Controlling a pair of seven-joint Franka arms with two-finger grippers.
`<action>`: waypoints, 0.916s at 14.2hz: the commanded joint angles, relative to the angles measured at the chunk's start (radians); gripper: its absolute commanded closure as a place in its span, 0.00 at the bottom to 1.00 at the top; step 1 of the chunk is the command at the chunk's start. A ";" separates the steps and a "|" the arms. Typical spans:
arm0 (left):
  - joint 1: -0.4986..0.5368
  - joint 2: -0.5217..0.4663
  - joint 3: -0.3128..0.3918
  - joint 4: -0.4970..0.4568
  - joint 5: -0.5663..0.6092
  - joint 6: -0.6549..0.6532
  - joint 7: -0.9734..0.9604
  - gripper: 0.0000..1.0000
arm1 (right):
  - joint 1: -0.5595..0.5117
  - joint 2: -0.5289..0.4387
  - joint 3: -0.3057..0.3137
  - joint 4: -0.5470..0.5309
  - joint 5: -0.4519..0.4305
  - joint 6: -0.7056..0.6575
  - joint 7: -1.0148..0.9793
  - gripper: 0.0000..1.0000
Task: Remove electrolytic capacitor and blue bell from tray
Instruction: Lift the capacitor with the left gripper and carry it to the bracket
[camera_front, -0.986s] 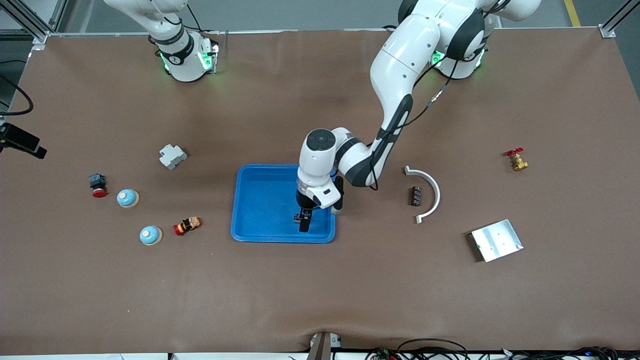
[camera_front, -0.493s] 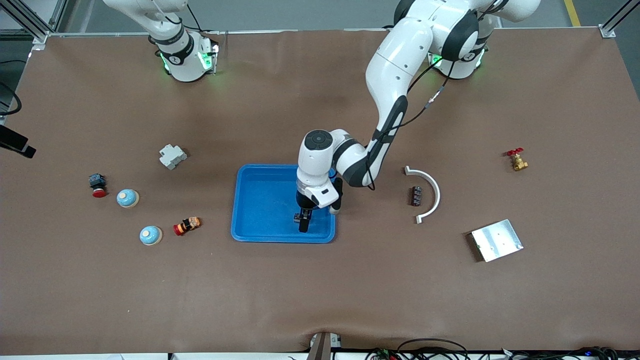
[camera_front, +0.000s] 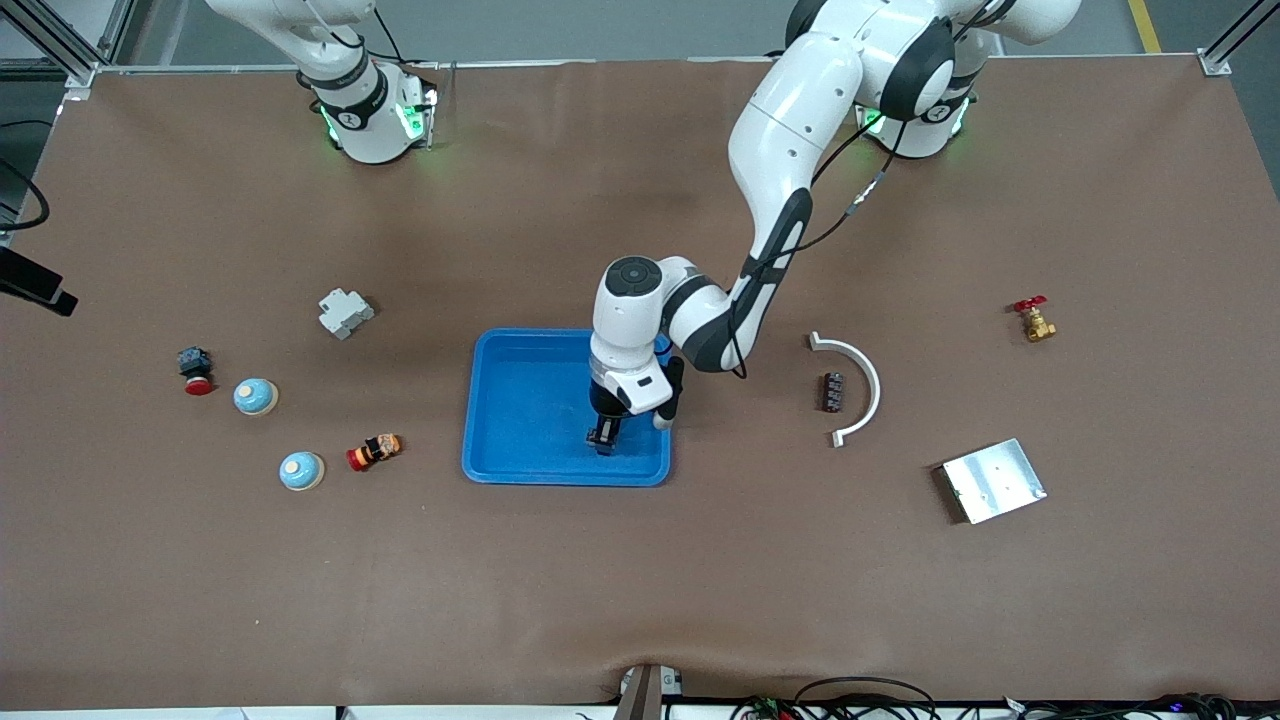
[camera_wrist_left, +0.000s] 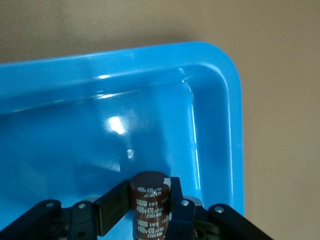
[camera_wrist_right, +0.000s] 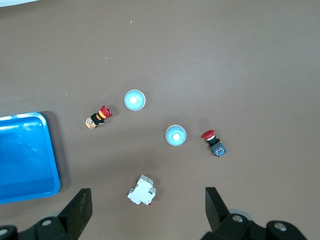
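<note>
Left gripper (camera_wrist_left: 150, 212) in tray (camera_front: 520, 400), fingers (camera_wrist_left: 112, 212) clamped on capacitor (camera_wrist_left: 149, 207) mid-body. Capacitor: light, rigid, smooth sleeve, likely slippery; side grip suits. Right gripper (camera_wrist_right: 145, 207) waits high over bench (camera_front: 640, 580), fingers spread. No bell in tray.

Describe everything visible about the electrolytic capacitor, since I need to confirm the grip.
The electrolytic capacitor is a dark brown cylinder with pale printed lettering on its sleeve and a darker flat end. It stands between the fingers of the left tool, which is shut on its sides, inside the blue tray near one rounded corner. Its base is hidden.
</note>
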 joint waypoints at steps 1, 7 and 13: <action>-0.012 -0.045 0.011 0.006 -0.005 -0.081 0.063 1.00 | -0.003 -0.006 0.002 0.008 0.008 -0.013 0.000 0.00; 0.016 -0.128 -0.012 -0.024 -0.012 -0.171 0.344 1.00 | -0.006 -0.006 0.000 0.010 0.008 -0.012 0.002 0.00; 0.162 -0.227 -0.148 -0.151 -0.019 -0.316 0.871 1.00 | -0.004 -0.006 0.002 0.010 0.009 -0.013 0.002 0.00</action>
